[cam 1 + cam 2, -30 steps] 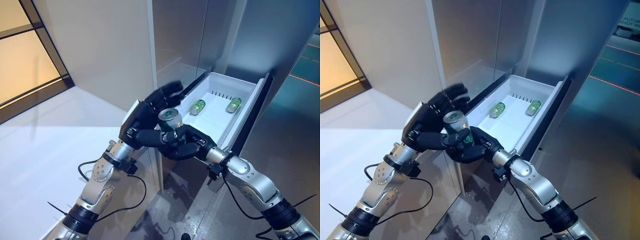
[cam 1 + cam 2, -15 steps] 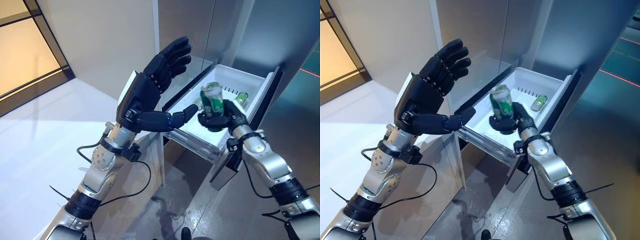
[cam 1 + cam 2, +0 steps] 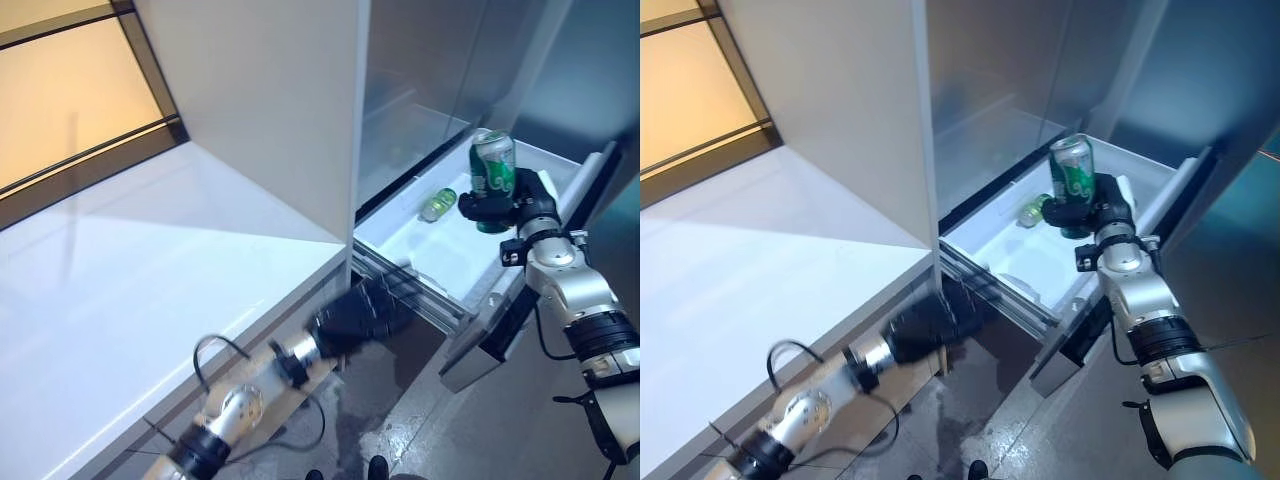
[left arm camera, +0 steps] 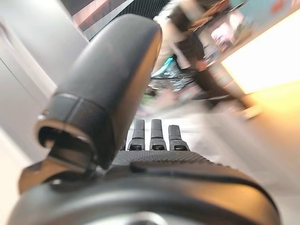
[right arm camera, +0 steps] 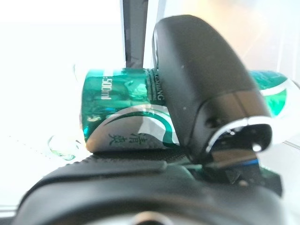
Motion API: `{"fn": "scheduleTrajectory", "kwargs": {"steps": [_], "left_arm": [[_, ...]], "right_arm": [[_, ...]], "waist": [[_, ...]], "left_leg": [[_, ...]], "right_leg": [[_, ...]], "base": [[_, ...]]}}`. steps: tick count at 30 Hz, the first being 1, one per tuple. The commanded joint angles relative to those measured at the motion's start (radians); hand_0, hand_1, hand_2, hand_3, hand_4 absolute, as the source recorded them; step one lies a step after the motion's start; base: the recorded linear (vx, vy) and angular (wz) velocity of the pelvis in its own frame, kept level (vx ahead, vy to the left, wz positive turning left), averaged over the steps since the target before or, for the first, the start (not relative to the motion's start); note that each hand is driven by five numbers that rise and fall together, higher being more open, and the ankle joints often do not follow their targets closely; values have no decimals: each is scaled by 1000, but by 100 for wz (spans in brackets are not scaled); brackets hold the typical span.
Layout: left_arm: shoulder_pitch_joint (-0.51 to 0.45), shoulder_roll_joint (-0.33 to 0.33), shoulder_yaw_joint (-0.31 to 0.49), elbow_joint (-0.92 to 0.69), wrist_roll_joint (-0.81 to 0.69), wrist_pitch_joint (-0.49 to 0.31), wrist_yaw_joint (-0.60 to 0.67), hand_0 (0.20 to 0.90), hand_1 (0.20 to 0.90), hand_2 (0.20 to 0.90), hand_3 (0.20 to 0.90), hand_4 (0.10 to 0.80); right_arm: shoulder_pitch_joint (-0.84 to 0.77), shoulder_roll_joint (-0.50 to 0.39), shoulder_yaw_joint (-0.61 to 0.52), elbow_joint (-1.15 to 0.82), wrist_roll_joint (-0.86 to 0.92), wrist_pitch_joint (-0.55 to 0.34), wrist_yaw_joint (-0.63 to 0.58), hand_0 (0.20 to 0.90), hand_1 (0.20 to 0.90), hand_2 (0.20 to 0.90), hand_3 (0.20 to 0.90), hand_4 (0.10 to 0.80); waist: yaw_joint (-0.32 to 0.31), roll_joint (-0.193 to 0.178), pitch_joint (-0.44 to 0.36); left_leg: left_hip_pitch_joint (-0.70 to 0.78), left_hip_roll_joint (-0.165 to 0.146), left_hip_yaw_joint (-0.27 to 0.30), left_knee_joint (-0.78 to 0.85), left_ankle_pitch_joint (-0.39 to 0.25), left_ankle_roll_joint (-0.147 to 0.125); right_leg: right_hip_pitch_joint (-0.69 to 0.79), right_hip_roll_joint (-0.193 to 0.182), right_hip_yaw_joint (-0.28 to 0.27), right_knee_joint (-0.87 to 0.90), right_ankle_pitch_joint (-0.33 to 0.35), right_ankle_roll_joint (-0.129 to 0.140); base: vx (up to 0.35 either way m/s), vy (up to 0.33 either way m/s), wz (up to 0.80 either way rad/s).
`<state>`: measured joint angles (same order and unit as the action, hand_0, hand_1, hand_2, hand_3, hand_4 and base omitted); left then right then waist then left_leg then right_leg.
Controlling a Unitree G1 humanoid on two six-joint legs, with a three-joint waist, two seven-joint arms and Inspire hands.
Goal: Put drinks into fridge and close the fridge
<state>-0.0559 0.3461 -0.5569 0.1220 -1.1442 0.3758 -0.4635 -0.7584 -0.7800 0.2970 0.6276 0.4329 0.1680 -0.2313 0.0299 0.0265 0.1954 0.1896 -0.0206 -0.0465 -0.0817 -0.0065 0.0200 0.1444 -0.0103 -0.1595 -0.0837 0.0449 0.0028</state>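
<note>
White counter top fills the side of my left arm in the left eye view, and its front edge runs down to the corner where the tall white panel stands. Past this corner the fridge drawer is pulled out, open at the top, with its front panel tilted toward the floor. My right hand is above the drawer's far part and it grips a green can upright, fingers curled round its lower half. Below my right hand, toward the panel, a small green bottle lies on its side on the drawer's white bottom; the rest of the bottom near the front rim is free. My left hand is low, under the counter edge and just beside the drawer's near rail.

From the right eye view the same: the green can stands clear above the drawer walls, with grey fridge wall behind it.

My left wrist view shows the thumb and the fingers straight, holding nothing, so this hand is released.

My right wrist view shows the thumb pressed across the green can, and white drawer behind.
</note>
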Motion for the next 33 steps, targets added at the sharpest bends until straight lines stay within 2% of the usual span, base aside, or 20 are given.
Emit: {"fn": "scheduleTrajectory", "kwargs": {"steps": [1,3,5,7,8,13,14,15,18,20,24,25,29,33], "left_arm": [[52,-35,-65,-47,-66,94,-169,900,900,900,900,800],[79,-36,-93,1,16,138,-199,900,900,900,900,800],[89,-22,-125,54,116,124,-238,900,900,900,900,800],[97,-8,-158,130,227,61,-258,900,900,900,900,800],[102,-4,-169,173,304,0,-252,900,900,900,900,800],[79,6,-168,386,437,-189,-82,900,900,900,900,800],[61,8,-139,467,484,-230,-46,900,900,900,900,800],[59,6,-139,470,485,-231,-46,900,900,900,900,800],[28,17,-67,591,598,-295,34,900,900,900,900,800],[0,25,7,682,668,-324,87,900,900,900,900,800],[-36,42,114,773,745,-330,161,900,900,900,900,800],[-40,44,120,781,750,-333,163,900,900,900,900,800],[-52,64,208,819,716,-308,196,900,900,900,900,800],[-54,72,251,829,675,-293,197,900,900,900,900,800]], "right_arm": [[-339,-137,11,62,-9,-211,-34,300,300,300,200,100],[-360,-142,26,132,-38,-197,-24,300,300,300,200,100],[-379,-148,44,186,-56,-171,-16,300,300,300,200,100],[-384,-160,47,260,-77,-159,24,300,300,300,200,100],[-381,-164,50,291,-94,-144,45,300,300,300,200,100],[-360,-155,68,357,-154,-75,112,300,300,300,200,100],[-352,-154,72,360,-171,-47,126,300,300,300,200,100],[-353,-154,72,359,-171,-46,126,300,300,300,200,100],[-331,-147,70,359,-183,-12,125,300,300,300,200,100],[-319,-143,70,350,-200,28,124,300,300,300,200,100],[-307,-146,76,341,-249,74,154,300,300,300,200,100],[-308,-146,77,342,-254,74,157,300,300,300,200,100],[-328,-156,118,364,-336,116,242,300,300,300,200,100],[-349,-167,153,392,-385,136,310,300,300,300,200,100]], "waist": [[61,-69,-83],[74,-68,-70],[83,-67,-56],[88,-61,-41],[90,-58,-33],[95,-48,16],[97,-46,40],[97,-46,39],[102,-39,84],[108,-33,112],[113,-18,156],[113,-17,159],[116,1,193],[121,6,203]], "left_leg": [[-66,-42,2,116,-79,-1],[-81,-40,-1,119,-73,-3],[-97,-37,-2,121,-67,-5],[-115,-33,-4,118,-57,-7],[-125,-31,-5,117,-52,-8],[-166,-26,-10,125,-38,-10],[-188,-26,-10,134,-34,-10],[-190,-26,-10,135,-34,-10],[-229,-25,-11,154,-29,-9],[-255,-24,-12,164,-23,-8],[-297,-23,-13,176,-11,-9],[-301,-23,-13,178,-10,-9],[-339,-20,-7,187,1,-11],[-356,-20,-6,197,3,-11]], "right_leg": [[-7,6,12,153,-150,26],[-15,3,-1,160,-151,24],[-29,2,-12,169,-152,21],[-45,3,-18,173,-151,20],[-55,3,-21,177,-151,20],[-96,4,-25,195,-151,14],[-115,6,-27,200,-148,10],[-117,5,-27,201,-148,10],[-152,8,-27,210,-142,4],[-175,10,-28,217,-137,1],[-218,9,-31,230,-127,-1],[-222,9,-31,232,-126,-1],[-268,6,-37,254,-122,-3],[-288,3,-41,270,-126,-6]], "base": [[34,-33,26],[21,-45,26],[-17,-50,30],[-27,-50,30],[-18,-39,21],[-45,-43,18],[-87,-47,14],[-103,-54,18],[-80,-53,13],[-72,-52,8],[-78,-24,4],[-97,7,3],[-69,10,1],[-9,2,0]]}}
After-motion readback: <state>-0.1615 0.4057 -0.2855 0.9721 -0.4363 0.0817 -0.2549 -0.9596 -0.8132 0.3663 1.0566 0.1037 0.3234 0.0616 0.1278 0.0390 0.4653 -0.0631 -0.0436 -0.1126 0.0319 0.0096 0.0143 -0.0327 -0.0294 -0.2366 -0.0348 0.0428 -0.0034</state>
